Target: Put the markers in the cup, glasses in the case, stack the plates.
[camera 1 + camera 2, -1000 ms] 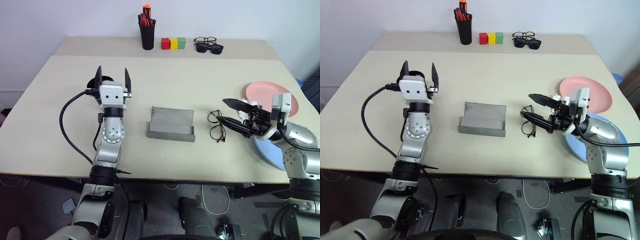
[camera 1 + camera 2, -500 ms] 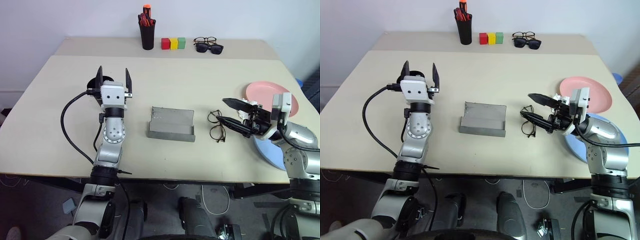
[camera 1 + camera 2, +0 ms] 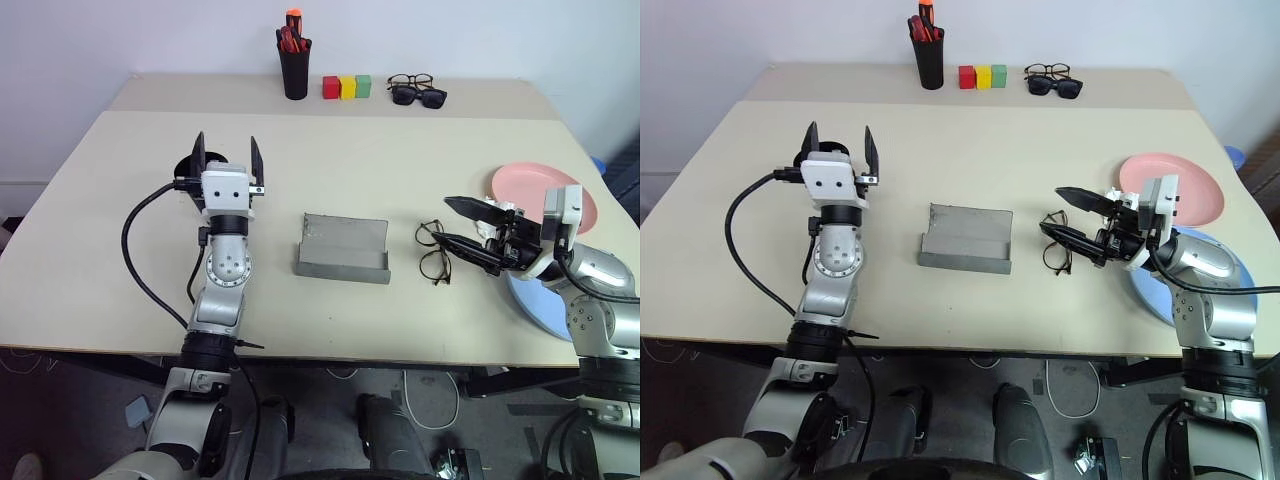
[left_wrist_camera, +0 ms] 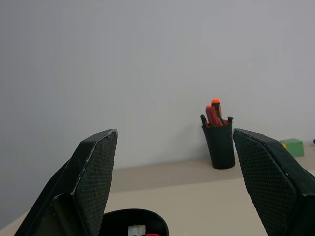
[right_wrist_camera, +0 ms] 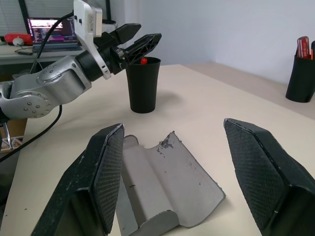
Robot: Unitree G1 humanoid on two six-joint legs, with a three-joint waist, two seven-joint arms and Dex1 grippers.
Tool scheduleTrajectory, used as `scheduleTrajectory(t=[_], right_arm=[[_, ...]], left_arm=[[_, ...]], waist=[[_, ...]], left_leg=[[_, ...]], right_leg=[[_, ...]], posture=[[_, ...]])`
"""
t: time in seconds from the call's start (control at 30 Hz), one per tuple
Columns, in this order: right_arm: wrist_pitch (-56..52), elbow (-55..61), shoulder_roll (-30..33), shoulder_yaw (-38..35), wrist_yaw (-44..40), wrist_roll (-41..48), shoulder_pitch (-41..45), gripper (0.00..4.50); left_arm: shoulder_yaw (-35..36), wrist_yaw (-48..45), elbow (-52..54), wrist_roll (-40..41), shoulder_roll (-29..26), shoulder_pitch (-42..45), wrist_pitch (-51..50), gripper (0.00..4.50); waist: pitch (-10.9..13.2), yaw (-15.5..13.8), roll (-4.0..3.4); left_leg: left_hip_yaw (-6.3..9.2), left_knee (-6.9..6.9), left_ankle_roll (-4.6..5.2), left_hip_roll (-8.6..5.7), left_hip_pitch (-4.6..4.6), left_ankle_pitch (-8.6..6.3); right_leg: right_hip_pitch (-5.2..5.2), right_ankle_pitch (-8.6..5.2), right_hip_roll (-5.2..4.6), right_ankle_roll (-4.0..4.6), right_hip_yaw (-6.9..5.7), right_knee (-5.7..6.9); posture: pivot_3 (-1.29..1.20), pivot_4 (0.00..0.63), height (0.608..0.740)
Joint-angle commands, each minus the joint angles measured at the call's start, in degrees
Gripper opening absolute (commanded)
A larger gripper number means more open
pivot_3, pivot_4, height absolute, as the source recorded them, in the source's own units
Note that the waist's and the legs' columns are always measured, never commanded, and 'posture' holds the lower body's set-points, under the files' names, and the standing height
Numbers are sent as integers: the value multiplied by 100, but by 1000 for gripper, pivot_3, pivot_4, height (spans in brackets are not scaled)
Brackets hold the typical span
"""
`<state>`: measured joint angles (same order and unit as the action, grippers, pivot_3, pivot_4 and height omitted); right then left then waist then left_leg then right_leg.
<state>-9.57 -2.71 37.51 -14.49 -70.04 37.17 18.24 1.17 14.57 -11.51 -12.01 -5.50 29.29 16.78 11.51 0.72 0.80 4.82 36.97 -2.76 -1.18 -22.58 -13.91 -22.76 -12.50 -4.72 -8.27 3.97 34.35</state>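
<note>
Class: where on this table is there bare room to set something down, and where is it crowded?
Free: the wide middle strip between the blocks and the case, and the near-left corner. Crowded: the right side, where the glasses, right claw, pink plate and blue plate cluster.

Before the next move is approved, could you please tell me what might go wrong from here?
1. The open right claw sits beside the thin wire glasses; closing on a lens rim might bend them or flick them away.
2. The case lies open and loose on the table, so a sideways placement could push it along.
</note>
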Motion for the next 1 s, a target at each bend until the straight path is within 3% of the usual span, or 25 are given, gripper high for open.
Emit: scheduleTrajectory(t=[0.03, 1.0], right_arm=[[67, 96, 40, -111, 1, 37, 91, 3296], [58, 146, 44, -112, 49, 41, 52, 3296]], left_arm=[[-6, 5, 164, -53, 0, 84, 52, 3820], [-12, -52, 151, -37, 8, 89, 73, 3820]], waist=[[0, 2, 0], [0, 0, 0]], left_leg=[[0, 0, 0, 0, 0, 0], [0, 0, 0, 0, 0, 0]], right_leg=[[0, 0, 0, 0, 0, 0], [0, 0, 0, 0, 0, 0]], posture=[[0, 150, 740], [0, 150, 740]])
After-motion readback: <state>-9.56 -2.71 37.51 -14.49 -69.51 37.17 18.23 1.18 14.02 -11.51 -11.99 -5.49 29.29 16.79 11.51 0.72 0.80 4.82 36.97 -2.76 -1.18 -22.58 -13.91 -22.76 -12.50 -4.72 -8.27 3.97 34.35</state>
